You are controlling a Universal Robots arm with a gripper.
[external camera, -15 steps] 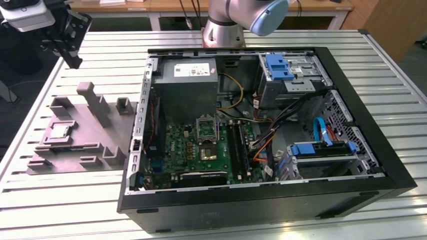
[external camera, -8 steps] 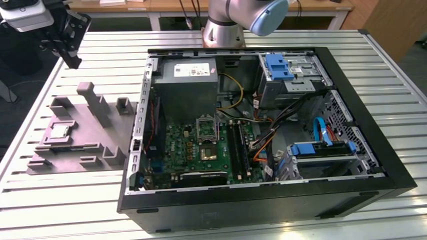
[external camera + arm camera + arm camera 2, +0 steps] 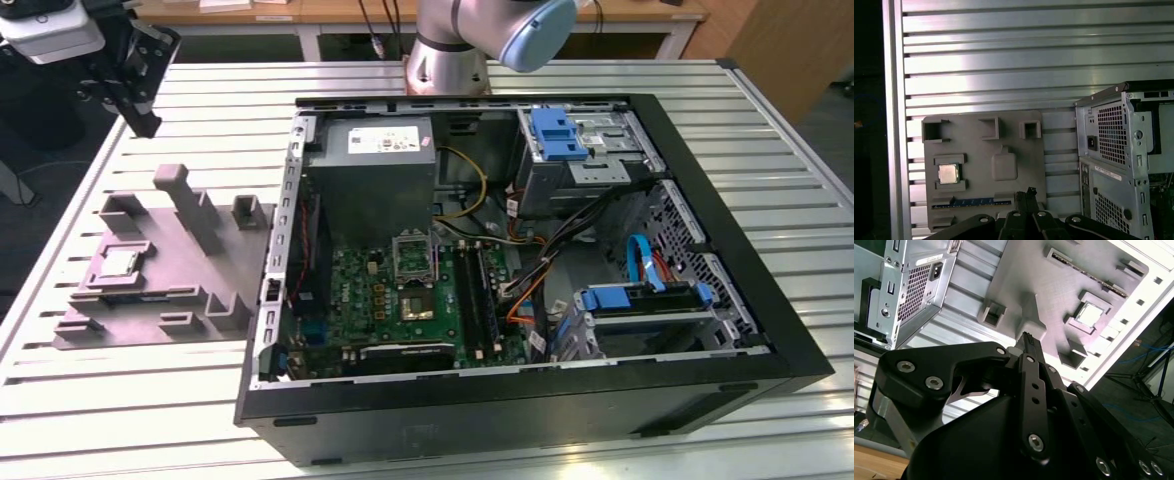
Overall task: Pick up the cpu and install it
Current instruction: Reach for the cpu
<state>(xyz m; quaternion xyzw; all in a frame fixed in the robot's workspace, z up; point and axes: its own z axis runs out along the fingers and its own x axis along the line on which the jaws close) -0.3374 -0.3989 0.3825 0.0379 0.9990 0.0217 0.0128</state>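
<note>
A table of ribbed silver aluminium slats (image 3: 187,110) carried everything, and its near edge was cut off in the exterior view. On it lay a large black computer tower case (image 3: 534,405) with its side open. Its green circuit board (image 3: 387,300) was partly hidden under cables and drive cages. In both wrist views the case's perforated metal rear showed.

The silver-grey robot arm with a pale blue cap (image 3: 467,40) was cropped by the top edge. To the exterior view's left of the case sat a flat grey moulded plastic fixture tray (image 3: 160,240) with raised blocks and pockets.

The black gripper (image 3: 144,122) hung above the table near the tray's far end, well apart from it and touching nothing. Its dark body blocked the near part of both wrist views. In the first wrist view its fingertips (image 3: 1029,194) met in one narrow point, pressed together with nothing between them.

The cpu (image 3: 948,173), a small flat square chip with a silvery top and pale rim, lay flat in a square pocket of the tray, outside the case. In the exterior view it read as a small pale patch.
</note>
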